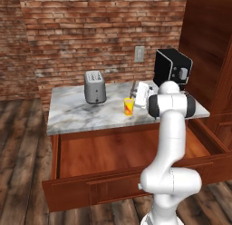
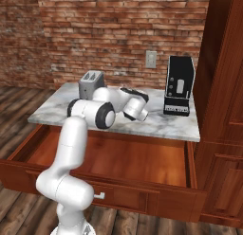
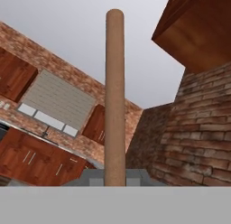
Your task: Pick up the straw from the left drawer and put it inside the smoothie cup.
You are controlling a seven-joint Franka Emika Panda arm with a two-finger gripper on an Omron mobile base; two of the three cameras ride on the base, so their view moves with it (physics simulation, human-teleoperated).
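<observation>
In the hand view the straw [image 3: 115,96] stands as a long tan rod, rising from between my gripper's [image 3: 115,179] fingers, which are shut on it. That view looks up at brick wall and ceiling. My gripper [image 1: 135,89] sits over the marble counter [image 1: 81,113], just above and right of the yellow smoothie cup [image 1: 128,106]. A short tan bit shows at the cup's mouth. In the right base view the hand [image 2: 133,94] is turned away over the counter, and my arm hides the cup. The left drawer [image 1: 72,192] [image 2: 142,197] stands pulled out below the counter, its floor bare.
A grey toaster [image 1: 95,86] [image 2: 91,83] stands left of the cup. At the counter's back right is a black coffee machine [image 1: 172,67] [image 2: 179,85]. A tall wooden cabinet [image 1: 208,47] [image 2: 223,87] walls off the right side.
</observation>
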